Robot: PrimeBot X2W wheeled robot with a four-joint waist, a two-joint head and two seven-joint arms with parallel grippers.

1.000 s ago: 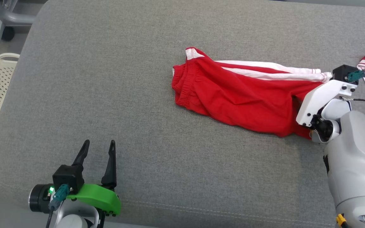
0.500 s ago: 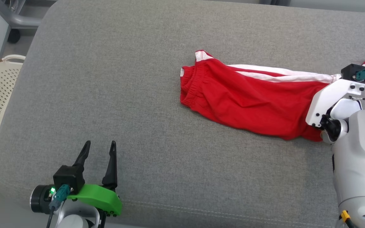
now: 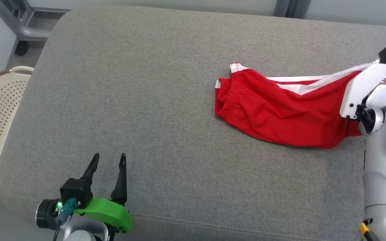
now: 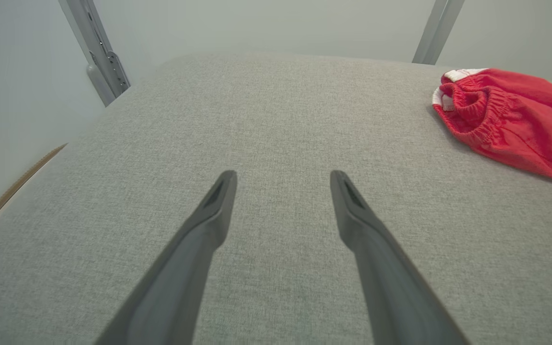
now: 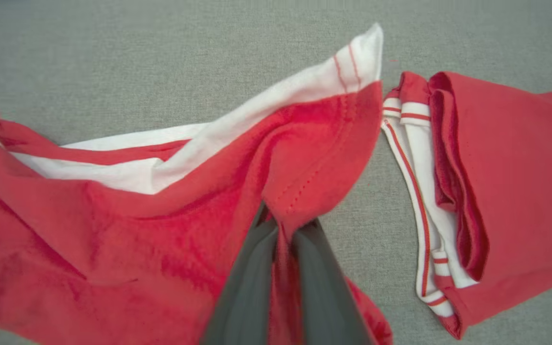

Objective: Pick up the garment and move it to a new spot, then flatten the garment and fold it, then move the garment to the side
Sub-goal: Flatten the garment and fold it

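Shorts (image 3: 273, 110), red with white side stripes, lie on the right half of the gray cushion (image 3: 146, 100), waistband toward its middle. Right gripper (image 5: 283, 223) pinches their hem end between its 2 fingers. Left gripper (image 3: 109, 155) hovers spread near the front edge, well apart. Folded red garment (image 5: 496, 182) lies just beside the hem.

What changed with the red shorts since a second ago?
The right gripper shut on the leg end of the red shorts and lifted it, tugging the shorts a little toward the robot's right. The head camera shifted too. The left gripper stayed open over the grey cushion, away from the shorts.
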